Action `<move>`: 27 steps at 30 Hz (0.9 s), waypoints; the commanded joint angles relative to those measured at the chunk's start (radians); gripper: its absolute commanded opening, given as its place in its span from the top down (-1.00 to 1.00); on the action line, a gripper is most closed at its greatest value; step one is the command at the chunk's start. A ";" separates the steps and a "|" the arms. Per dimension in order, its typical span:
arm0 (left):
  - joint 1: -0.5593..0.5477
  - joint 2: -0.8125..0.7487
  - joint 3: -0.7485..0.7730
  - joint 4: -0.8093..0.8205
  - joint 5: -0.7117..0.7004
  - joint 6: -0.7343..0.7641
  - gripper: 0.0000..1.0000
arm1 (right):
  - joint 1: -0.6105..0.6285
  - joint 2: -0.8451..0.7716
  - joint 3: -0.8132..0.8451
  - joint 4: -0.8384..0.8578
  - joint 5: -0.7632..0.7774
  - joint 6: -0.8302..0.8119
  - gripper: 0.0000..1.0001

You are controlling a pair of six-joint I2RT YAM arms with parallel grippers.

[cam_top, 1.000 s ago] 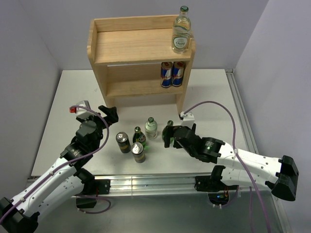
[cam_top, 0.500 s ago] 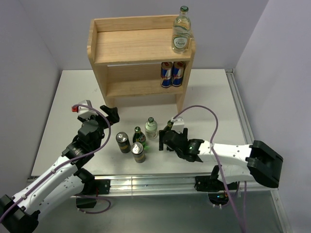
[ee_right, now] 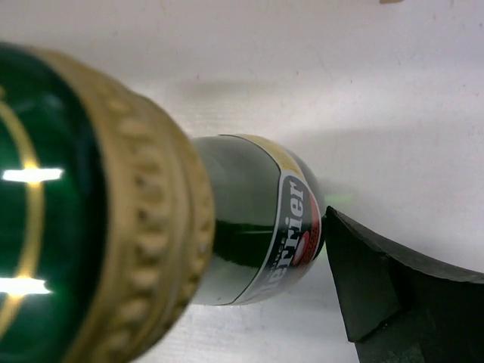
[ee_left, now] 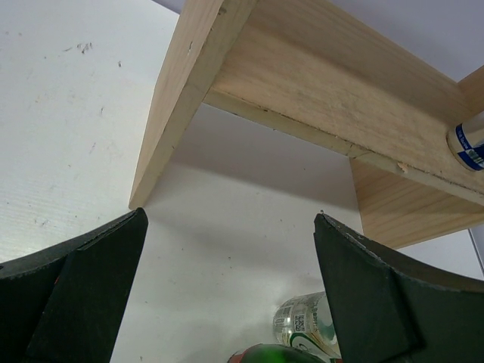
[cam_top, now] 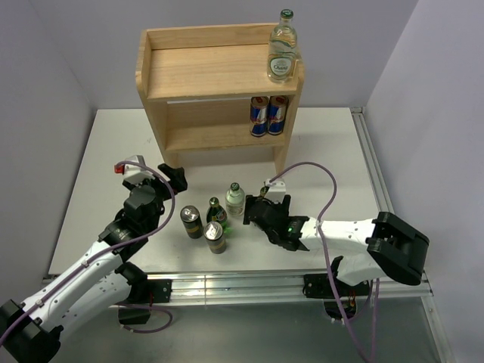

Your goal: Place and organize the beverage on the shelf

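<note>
The light-wood shelf (cam_top: 204, 72) stands at the back; the top of its lower board shows in the left wrist view (ee_left: 318, 83). A clear bottle (cam_top: 281, 54) is on its top board and two blue cans (cam_top: 268, 115) are on the lower tier. A green Perrier bottle (ee_right: 257, 219) with a gold cap stands on the table (cam_top: 333, 151). My right gripper (cam_top: 257, 213) is open around it (ee_right: 234, 215); one finger (ee_right: 393, 295) is beside the label, the other is hidden. My left gripper (cam_top: 172, 178) is open and empty (ee_left: 231, 219), near the shelf's left foot.
On the table in front of the shelf stand a clear green-capped bottle (cam_top: 235, 200), a small green bottle (cam_top: 217, 212) and two dark cans (cam_top: 191, 221) (cam_top: 215, 237). The clear bottle also shows low in the left wrist view (ee_left: 306, 321). Walls close in on both sides.
My right gripper has moved left and lower, with its arm folding down, up to the green Perrier bottle. My left gripper has barely moved.
</note>
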 commanded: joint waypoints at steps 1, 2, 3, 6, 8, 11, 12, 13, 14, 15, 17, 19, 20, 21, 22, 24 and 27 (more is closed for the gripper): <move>-0.004 0.014 0.011 0.033 0.005 0.006 -0.99 | -0.011 0.030 -0.016 0.120 0.100 0.001 -0.98; -0.004 0.014 0.011 0.033 0.005 0.006 -0.99 | -0.013 0.038 -0.018 0.131 0.108 0.002 -0.98; -0.004 0.015 0.011 0.036 0.004 0.006 -0.99 | -0.014 0.055 -0.018 0.142 0.112 0.004 -0.96; -0.004 0.017 0.009 0.037 0.004 0.008 -0.99 | -0.019 0.082 -0.024 0.162 0.137 0.008 -0.80; -0.004 0.020 0.008 0.039 0.002 0.006 -0.99 | -0.019 0.092 -0.030 0.177 0.151 0.008 -0.58; -0.004 0.027 0.009 0.042 0.004 0.006 -0.99 | -0.019 0.101 -0.033 0.185 0.154 0.004 0.12; -0.005 0.030 0.011 0.042 0.004 0.005 -0.99 | -0.019 0.107 -0.033 0.183 0.157 0.004 0.37; -0.004 0.033 0.011 0.042 0.004 0.005 -0.99 | -0.020 0.111 -0.030 0.179 0.157 0.005 0.47; -0.004 0.034 0.011 0.043 0.005 0.005 -0.99 | -0.019 0.118 -0.026 0.173 0.158 0.005 0.57; -0.005 0.034 0.011 0.043 0.007 0.005 -0.99 | -0.020 0.121 -0.024 0.168 0.157 0.010 0.64; -0.004 0.030 0.009 0.045 0.005 0.006 -0.99 | -0.019 0.119 -0.007 0.151 0.152 0.010 0.96; -0.004 0.029 0.011 0.042 0.004 0.006 -0.99 | -0.019 0.109 0.005 0.107 0.152 0.021 1.00; -0.004 0.029 0.011 0.043 0.004 0.006 -0.99 | -0.019 0.086 0.020 0.090 0.152 0.022 1.00; -0.004 0.027 0.011 0.043 0.004 0.006 -0.99 | -0.014 0.070 0.028 0.049 0.157 0.028 1.00; -0.004 0.027 0.012 0.042 0.004 0.006 -0.99 | -0.011 0.050 0.037 0.024 0.170 0.030 1.00; -0.004 0.027 0.012 0.042 0.005 0.006 -0.99 | 0.001 -0.013 0.072 -0.056 0.184 0.028 1.00; -0.004 0.024 0.012 0.039 0.005 0.006 -0.99 | 0.015 -0.102 0.140 -0.152 0.204 -0.002 1.00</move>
